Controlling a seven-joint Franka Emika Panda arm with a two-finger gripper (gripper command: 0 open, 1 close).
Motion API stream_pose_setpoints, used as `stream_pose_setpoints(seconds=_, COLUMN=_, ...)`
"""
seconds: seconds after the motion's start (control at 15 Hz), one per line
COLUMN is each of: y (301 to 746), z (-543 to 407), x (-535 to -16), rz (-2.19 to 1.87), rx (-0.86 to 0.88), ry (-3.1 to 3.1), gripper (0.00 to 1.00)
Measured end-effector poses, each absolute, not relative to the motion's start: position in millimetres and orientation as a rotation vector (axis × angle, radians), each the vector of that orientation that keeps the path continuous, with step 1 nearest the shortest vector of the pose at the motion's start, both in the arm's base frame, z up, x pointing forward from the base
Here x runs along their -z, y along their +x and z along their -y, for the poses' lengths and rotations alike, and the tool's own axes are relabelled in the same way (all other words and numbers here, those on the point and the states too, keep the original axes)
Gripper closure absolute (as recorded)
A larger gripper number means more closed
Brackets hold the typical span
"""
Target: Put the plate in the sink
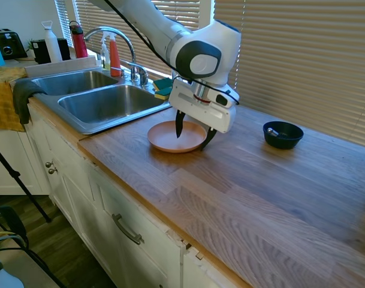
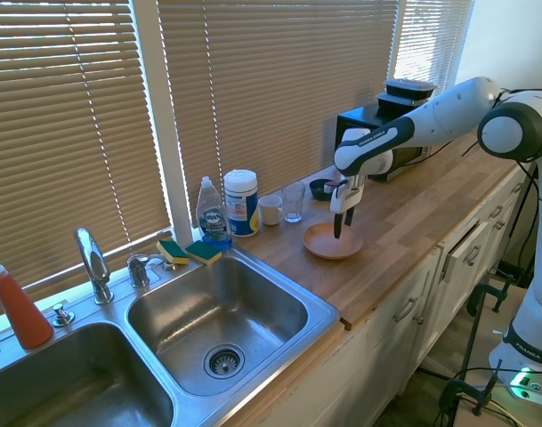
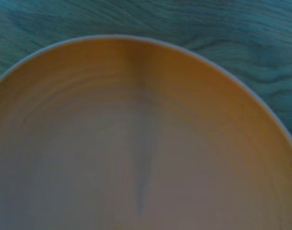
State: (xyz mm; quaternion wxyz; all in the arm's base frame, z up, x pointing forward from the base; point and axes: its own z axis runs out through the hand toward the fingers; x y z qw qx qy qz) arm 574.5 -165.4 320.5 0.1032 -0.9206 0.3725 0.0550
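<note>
We see plate (image 1: 173,137) on counter, frame centre; gripper (image 1: 193,132) spread astride rim. Grasp, lift, sink (image 1: 104,102) drop remain.

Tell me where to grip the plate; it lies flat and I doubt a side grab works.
Take the plate by its low raised rim, coming from above, one finger inside and one outside. It lies flat on the counter, so only the rim offers an edge. The open hand already straddles the rim on the side away from the sink.
</note>
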Motion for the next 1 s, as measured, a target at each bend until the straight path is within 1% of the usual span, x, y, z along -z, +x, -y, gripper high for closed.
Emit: stream_pose_setpoints(seconds=1.0, y=571.0, z=170.3, x=-311.6, rz=-1.084, rx=-0.206, ry=-2.652, gripper=1.00)
